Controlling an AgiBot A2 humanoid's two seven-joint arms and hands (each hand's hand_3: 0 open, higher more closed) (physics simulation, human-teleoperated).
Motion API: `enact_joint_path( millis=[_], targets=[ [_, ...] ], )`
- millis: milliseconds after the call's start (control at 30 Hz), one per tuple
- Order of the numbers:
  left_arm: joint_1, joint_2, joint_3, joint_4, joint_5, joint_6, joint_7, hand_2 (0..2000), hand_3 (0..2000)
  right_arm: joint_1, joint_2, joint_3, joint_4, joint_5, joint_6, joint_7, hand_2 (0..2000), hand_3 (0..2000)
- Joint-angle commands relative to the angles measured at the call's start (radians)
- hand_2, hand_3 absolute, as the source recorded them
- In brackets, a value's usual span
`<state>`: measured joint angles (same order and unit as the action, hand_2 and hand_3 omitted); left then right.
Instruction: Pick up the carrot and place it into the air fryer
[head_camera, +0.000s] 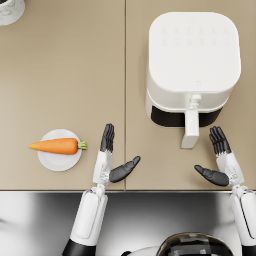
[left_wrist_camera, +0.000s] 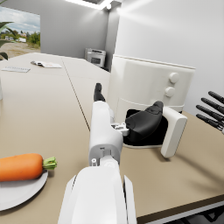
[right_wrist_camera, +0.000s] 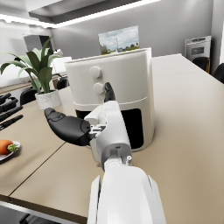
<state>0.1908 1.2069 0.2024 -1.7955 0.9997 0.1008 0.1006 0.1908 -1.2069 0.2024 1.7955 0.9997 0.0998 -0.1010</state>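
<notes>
Nearest the robot, both white forearms rise from the front edge of the tan surface (head_camera: 60, 75) and end in dark robot hands held flat and edge-on, fingers straight and pointing away, thumbs angled inward toward each other. The left robot hand (head_camera: 111, 157) is released and holds nothing; it hovers just to the right of a small white plate (head_camera: 59, 159), close to it but apart. The right robot hand (head_camera: 220, 161) is likewise released and empty, with its fingers spread a little, near the front right of the air fryer (head_camera: 192, 67). The carrot (head_camera: 56, 145) lies on the plate, its orange tip pointing left past the plate's rim and its green stub toward the left robot hand. Farther back stands the white air fryer, its drawer handle (head_camera: 191, 129) jutting toward the robot between the two robot hands; the dark opening behind the handle shows in both wrist views. At the far left corner of the surface part of a white plant pot (head_camera: 10, 10) shows, and the right wrist view shows green leaves rising from it.
</notes>
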Motion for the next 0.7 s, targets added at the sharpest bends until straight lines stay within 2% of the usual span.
enact_joint_path(
  millis=[33,700],
  targets=[
    [0.000,0.000,0.000,0.000,0.000,0.000,0.000,0,0,0.000,0.000,0.000,0.000,0.000,0.000,0.000,0,0],
    [0.000,0.000,0.000,0.000,0.000,0.000,0.000,0,0,0.000,0.000,0.000,0.000,0.000,0.000,0.000,0,0]
  ],
)
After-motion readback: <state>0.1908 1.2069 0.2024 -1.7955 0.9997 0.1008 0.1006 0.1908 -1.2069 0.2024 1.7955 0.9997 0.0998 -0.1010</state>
